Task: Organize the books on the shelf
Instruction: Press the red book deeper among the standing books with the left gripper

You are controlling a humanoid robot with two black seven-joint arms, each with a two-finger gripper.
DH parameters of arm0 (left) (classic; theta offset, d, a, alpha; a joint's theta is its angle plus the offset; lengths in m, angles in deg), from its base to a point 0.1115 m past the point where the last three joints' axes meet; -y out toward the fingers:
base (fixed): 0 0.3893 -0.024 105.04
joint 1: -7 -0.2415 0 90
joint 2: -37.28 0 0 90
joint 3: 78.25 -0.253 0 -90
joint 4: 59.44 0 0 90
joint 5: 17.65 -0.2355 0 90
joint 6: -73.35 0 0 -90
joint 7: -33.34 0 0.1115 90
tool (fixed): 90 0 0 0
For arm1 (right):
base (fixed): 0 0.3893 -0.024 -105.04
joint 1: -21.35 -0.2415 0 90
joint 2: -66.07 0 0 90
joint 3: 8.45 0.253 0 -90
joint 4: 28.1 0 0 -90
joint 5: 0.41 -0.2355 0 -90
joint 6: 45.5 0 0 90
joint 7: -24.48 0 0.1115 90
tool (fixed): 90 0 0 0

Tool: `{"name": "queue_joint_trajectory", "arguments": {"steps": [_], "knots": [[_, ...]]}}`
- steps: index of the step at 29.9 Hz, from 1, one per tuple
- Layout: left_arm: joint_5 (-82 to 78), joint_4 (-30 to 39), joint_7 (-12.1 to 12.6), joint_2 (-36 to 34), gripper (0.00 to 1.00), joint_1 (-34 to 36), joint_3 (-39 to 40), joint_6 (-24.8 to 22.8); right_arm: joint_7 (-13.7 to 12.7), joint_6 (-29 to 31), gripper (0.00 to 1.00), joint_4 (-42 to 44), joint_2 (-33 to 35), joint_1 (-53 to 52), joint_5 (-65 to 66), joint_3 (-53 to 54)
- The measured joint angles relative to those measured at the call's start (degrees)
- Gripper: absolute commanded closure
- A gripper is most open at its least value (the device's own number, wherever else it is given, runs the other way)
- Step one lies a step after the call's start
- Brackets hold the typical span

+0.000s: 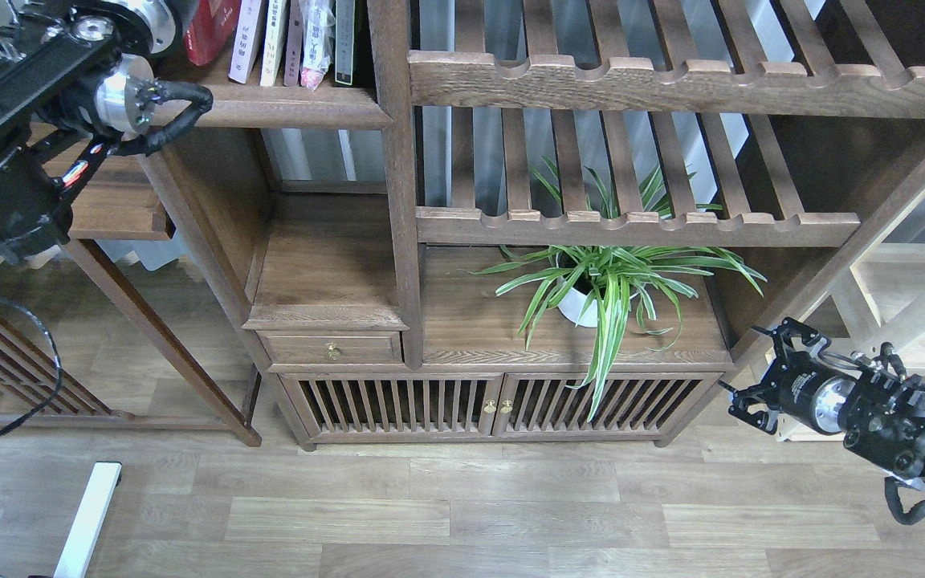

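The shelf (286, 106) is the narrow dark-brown compartment at top left. On it a red book (209, 28) leans against a pale book (247, 40) and a yellowish-white book (274, 44). A plastic-wrapped pink item (315, 40) and a dark green spine (344, 40) stand further right. My left arm (121, 100) reaches up beside the red book, and its far end runs off the top edge, so its gripper is out of view. My right gripper (755, 365) hangs low at the right, open and holding nothing, far from the shelf.
Slatted racks (639, 80) with scalloped rails fill the upper right. A potted spider plant (591, 309) stands on the wide board below them. Below are a small drawer (332, 350) and slatted cabinet doors (495, 405). A side table (117, 217) stands under my left arm.
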Motion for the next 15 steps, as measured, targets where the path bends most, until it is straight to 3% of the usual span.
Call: {"name": "queue_joint_trajectory", "arguments": {"steps": [15], "knots": [[-0.4, -1.5, -0.5, 2.3, 1.00, -0.7, -1.3, 0.9, 0.0, -0.1, 0.04, 0.0, 0.1, 0.0, 0.0, 0.0]]}}
